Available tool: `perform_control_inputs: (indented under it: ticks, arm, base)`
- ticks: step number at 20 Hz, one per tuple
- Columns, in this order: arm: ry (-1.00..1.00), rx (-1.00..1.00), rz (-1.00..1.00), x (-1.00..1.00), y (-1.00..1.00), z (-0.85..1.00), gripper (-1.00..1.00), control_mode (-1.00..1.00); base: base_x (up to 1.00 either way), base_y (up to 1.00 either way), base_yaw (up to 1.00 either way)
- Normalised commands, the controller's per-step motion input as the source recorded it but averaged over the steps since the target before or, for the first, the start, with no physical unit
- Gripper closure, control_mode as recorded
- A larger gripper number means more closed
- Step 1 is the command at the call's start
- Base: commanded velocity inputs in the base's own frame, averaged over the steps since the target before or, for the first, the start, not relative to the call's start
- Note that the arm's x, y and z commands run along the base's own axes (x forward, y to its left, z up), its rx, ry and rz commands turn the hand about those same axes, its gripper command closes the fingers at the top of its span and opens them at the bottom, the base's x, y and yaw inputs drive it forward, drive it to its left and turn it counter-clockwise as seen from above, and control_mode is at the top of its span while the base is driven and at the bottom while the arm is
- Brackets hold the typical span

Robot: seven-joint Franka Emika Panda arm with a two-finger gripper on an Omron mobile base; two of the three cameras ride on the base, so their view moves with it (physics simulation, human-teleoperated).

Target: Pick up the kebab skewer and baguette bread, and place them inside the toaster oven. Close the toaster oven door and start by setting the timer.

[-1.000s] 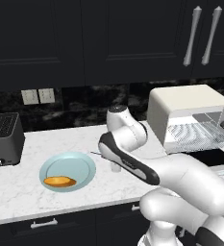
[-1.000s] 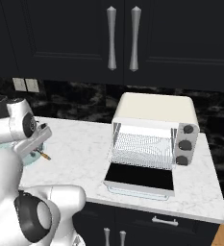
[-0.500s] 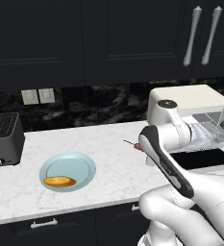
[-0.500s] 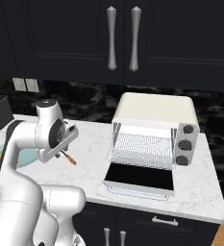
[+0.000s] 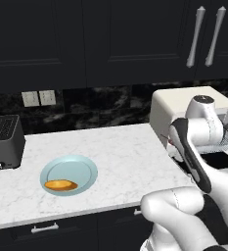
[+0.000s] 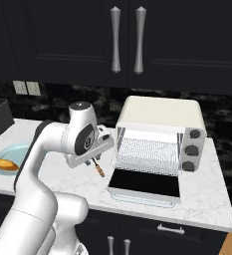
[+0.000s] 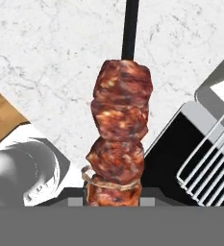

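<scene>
Since a second ago our arm has swung from the light-blue plate (image 5: 69, 175) across the worktop to the oven's mouth. From the left base view, the golden-brown baguette bread (image 5: 60, 185) lies on that plate near the worktop's front edge. From the right base view, our gripper (image 6: 95, 160) hangs just left of the cream-white toaster oven (image 6: 160, 144), its glass door (image 6: 145, 185) dropped open. From the hand view, the jaws are clamped on the kebab skewer (image 7: 118, 139); its stick runs straight ahead, and the wire rack (image 7: 212, 161) lies off to one side.
</scene>
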Motion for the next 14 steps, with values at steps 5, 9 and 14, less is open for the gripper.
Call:
perform_control_inputs:
  ticks: [5,9,14]
  arm:
    - [-0.01,0.0,-0.36,0.26,-0.66,0.0,1.0,-1.0]
    - [-0.09,0.0,-0.18,0.27,-0.78,0.09,1.0,-1.0]
    - [0.0,0.0,-0.11,0.12,-0.49,0.0,1.0,-1.0]
  base:
    - [0.0,0.0,0.0]
    - [0.0,0.0,0.0]
    - [0.0,0.0,0.0]
